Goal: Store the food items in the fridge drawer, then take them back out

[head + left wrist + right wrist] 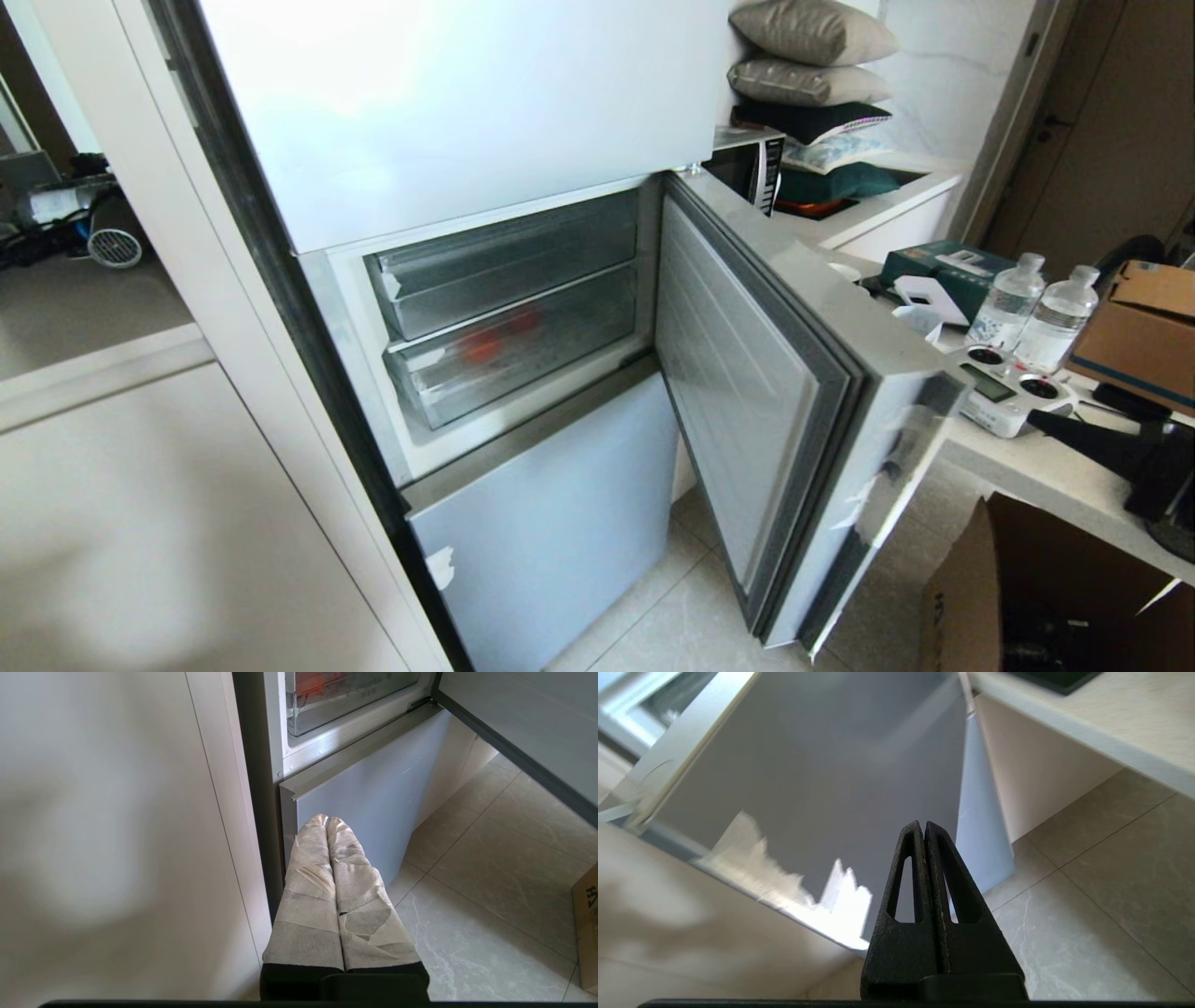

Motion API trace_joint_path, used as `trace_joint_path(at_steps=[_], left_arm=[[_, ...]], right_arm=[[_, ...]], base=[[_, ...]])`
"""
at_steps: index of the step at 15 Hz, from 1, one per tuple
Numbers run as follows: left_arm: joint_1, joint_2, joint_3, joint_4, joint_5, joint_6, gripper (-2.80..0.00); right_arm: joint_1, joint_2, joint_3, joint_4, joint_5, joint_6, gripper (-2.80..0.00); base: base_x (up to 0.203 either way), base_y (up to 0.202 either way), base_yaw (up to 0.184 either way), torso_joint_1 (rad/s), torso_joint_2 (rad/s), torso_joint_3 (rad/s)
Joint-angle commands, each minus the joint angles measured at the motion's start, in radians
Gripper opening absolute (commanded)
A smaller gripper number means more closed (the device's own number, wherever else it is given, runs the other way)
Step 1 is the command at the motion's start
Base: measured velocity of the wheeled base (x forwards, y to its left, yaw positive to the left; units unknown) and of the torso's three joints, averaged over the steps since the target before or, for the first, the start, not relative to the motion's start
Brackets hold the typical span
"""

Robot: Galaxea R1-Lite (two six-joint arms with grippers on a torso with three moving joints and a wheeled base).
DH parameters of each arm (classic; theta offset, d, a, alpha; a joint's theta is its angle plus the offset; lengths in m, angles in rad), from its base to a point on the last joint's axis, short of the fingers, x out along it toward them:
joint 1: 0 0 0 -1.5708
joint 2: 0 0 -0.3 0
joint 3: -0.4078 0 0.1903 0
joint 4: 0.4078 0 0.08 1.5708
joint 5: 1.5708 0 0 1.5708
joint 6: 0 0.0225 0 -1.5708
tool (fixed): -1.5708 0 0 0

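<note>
Head view: fridge door (747,392) is hanging open w/ food items (495,343) sitting inside the fridge drawer (523,359), prob. two blurry red shapes. Left gripper (327,820) is pointing at 12 o'clock, fingers pressed together. Right gripper (923,826) is likewise pressed together, empty.

Clear frosted plastic fridge drawer (523,359), glossy smooth lower panel (551,523), polished stone-look floor tiles (490,882).
</note>
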Motion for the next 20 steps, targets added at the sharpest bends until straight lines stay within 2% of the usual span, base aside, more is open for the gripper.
trace_joint_path(at_steps=[1,3,8,11,14,17,20], left_arm=[[0.000,0.001,0.000,0.000,0.000,0.000,-2.80],[0.000,0.001,0.000,0.000,0.000,0.000,-2.80],[0.000,0.001,0.000,0.000,0.000,0.000,-2.80],[0.000,0.001,0.000,0.000,0.000,0.000,-2.80],[0.000,0.001,-0.001,0.000,0.000,0.000,-2.80],[0.000,0.001,0.000,0.000,0.000,0.000,-2.80],[0.000,0.001,0.000,0.000,0.000,0.000,-2.80]], right_arm=[[0.175,0.072,-0.074,0.028,-0.142,-0.003,-2.80],[0.225,0.142,-0.122,0.043,-0.201,-0.007,-2.80],[0.240,0.354,-0.226,0.003,-0.207,-0.005,-2.80],[0.342,0.477,-0.327,-0.038,-0.217,-0.007,-2.80],[0.397,0.584,-0.401,-0.044,-0.219,-0.005,-2.80],[0.410,0.710,-0.517,-0.050,-0.217,-0.007,-2.80],[0.410,0.840,-0.620,-0.137,-0.213,-0.009,-2.80]], base=[[0.000,0.000,0.000,0.000,0.00,0.000],[0.000,0.000,0.000,0.000,0.00,0.000],[0.000,0.000,0.000,0.000,0.00,0.000],[0.000,0.000,0.000,0.000,0.00,0.000],[0.000,0.000,0.000,0.000,0.00,0.000],[0.000,0.000,0.000,0.000,0.00,0.000],[0.000,0.000,0.000,0.000,0.00,0.000]])
